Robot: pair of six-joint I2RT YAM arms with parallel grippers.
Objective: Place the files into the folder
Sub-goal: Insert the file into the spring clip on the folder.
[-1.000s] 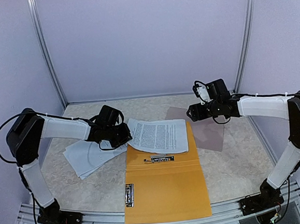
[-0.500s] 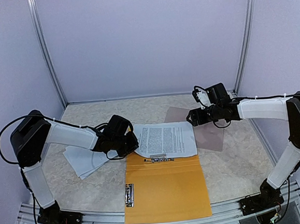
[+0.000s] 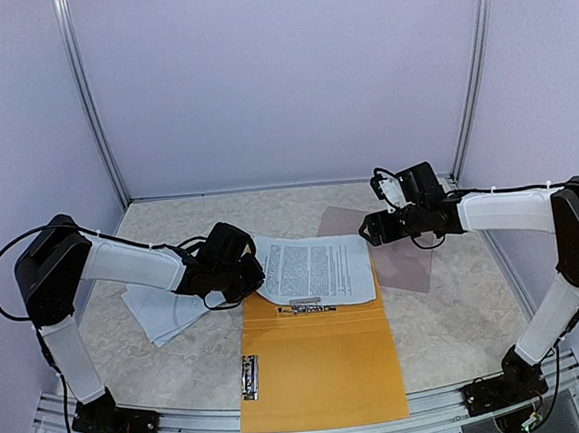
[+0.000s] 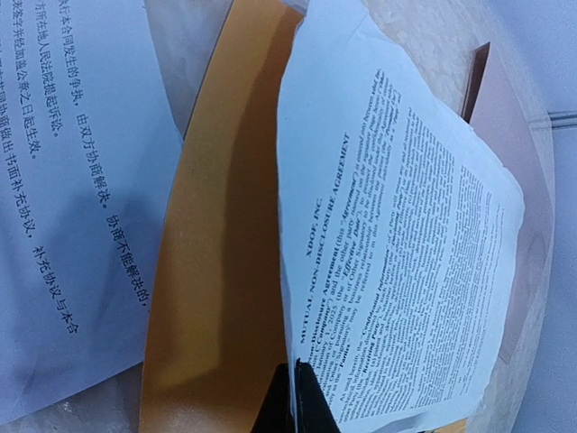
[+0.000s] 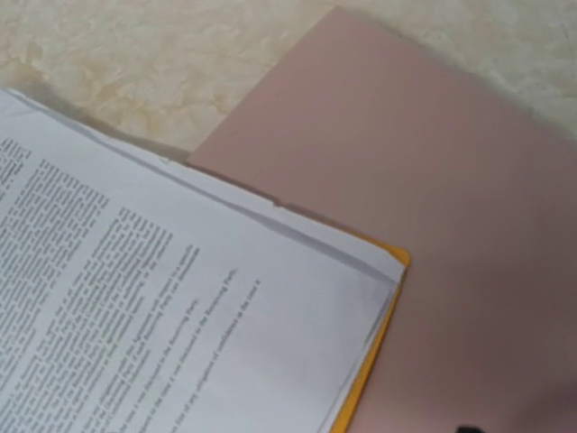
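The orange folder [image 3: 321, 359] lies open on the table, near the front. A set of files [image 3: 319, 271], white sheets with dense print, lies across the folder's far half. My left gripper [image 3: 246, 278] is shut on this set's left edge. In the left wrist view the dark fingertips [image 4: 311, 401] pinch the paper [image 4: 397, 253] above the orange cover [image 4: 225, 225]. More files [image 3: 166, 306] with Chinese text [image 4: 63, 180] lie to the left. My right gripper [image 3: 373, 226] hovers open over the set's far right corner [image 5: 180, 316], holding nothing.
A taupe cover [image 3: 401, 250] lies right of the folder, partly under its corner [image 5: 433, 180]. A metal clip [image 3: 250, 377] sits on the folder's left edge, and a clamp bar [image 3: 307, 306] sits at its middle. Walls and frame posts close in the table.
My left gripper has carried the printed set to the right, so that it lies further over the folder. The right gripper has moved slightly left and down toward the paper's corner.
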